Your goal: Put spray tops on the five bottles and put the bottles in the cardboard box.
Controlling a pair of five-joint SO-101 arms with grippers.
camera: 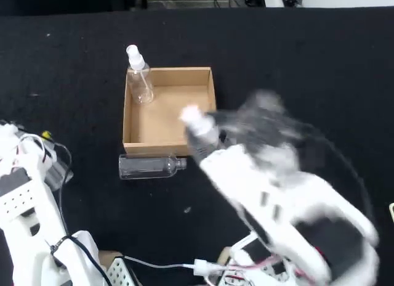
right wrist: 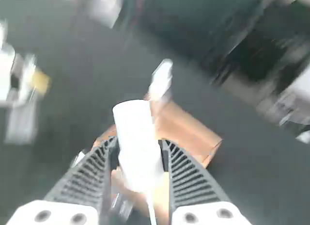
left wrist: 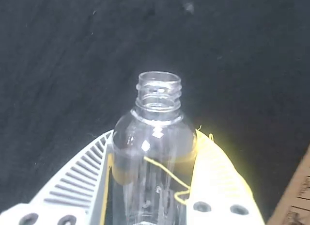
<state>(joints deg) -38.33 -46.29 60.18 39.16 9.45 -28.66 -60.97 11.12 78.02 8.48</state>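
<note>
Cardboard box (camera: 167, 107) open; topped bottle (camera: 140, 82) upright in its corner; capless bottle (camera: 151, 166) lying beside it.

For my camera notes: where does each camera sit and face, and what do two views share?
High view: above the black table, facing down at the brown cardboard box; white left arm and right arm show.
Left wrist view: on the left arm, facing along the left hand to its clear uncapped plastic bottle.
Right wrist view: on the right arm, facing past the right hand and its white spray top to the box.
Shared: high and right wrist views show the box.
</note>
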